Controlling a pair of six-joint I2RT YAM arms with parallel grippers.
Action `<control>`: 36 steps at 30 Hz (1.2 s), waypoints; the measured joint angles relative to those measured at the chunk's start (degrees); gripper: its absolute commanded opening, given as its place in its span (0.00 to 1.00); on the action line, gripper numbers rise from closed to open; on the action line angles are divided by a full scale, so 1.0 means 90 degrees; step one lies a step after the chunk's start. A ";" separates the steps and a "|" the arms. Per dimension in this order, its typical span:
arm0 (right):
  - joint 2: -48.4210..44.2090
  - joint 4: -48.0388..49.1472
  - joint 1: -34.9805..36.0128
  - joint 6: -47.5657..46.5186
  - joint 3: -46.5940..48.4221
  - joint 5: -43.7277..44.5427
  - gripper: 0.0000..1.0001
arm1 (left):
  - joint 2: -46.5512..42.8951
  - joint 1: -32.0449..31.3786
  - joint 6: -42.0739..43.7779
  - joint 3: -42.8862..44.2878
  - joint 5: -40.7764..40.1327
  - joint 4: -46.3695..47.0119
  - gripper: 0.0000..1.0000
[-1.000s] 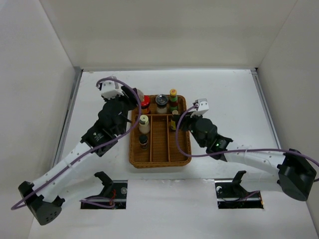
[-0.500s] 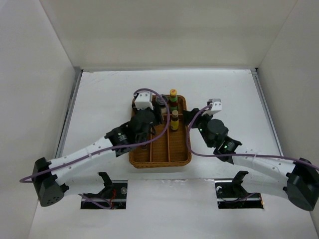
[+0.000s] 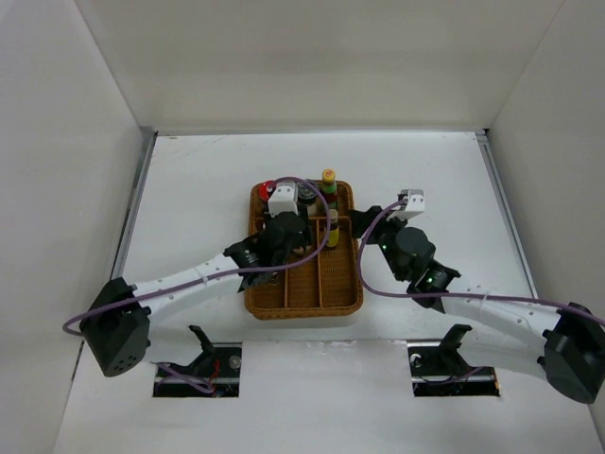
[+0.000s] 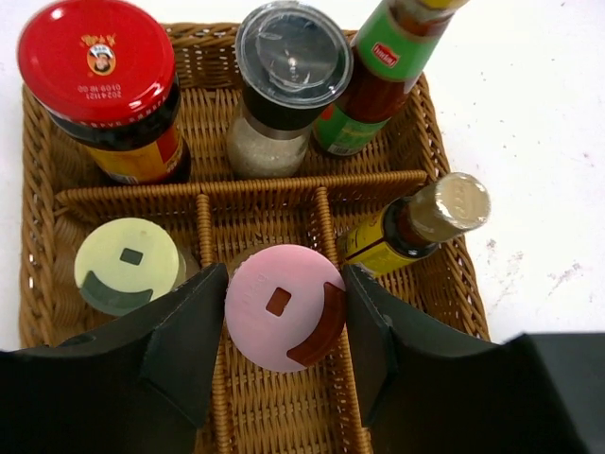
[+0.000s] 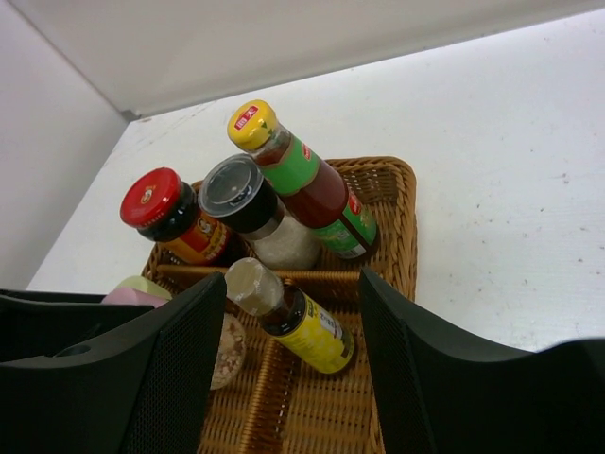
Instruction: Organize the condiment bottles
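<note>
The condiment bottles stand in a brown wicker tray (image 4: 452,284). In its back row are a red-lidded dark jar (image 4: 95,61), a clear-lidded shaker (image 4: 291,52) and a tall yellow-capped bottle (image 5: 293,165). A small dark bottle (image 4: 416,222) with a yellow label leans in the right lane. A pale-green-lidded jar (image 4: 128,265) stands in the left lane. My left gripper (image 4: 284,322) is shut on the pink-lidded jar (image 4: 279,303) over the middle lane. My right gripper (image 5: 293,312) is open at the tray's right side, facing the small bottle without touching it.
The tray (image 3: 302,305) lies mid-table between both arms. The left arm (image 3: 189,279) reaches across from the left, and the right arm (image 3: 473,303) from the right. White walls enclose the table on three sides.
The left arm swung from the tray's back-left corner to over its middle lane, carrying the pink-lidded jar. The right gripper drew back a little to the right of the small bottle.
</note>
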 measured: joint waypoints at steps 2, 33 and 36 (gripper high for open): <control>0.0000 -0.0005 0.0000 0.0019 -0.0024 0.0000 0.63 | 0.0117 0.0095 -0.0044 -0.0085 0.0112 0.0158 0.37; 0.0073 0.0282 -0.0036 0.0114 -0.0051 0.0005 0.72 | -0.0029 0.0447 0.0206 -0.0134 0.0571 0.0857 1.00; 0.0070 0.0284 -0.0058 0.0117 -0.0070 0.0022 0.74 | -0.0401 0.0367 0.0306 -0.0027 0.0573 0.0738 1.00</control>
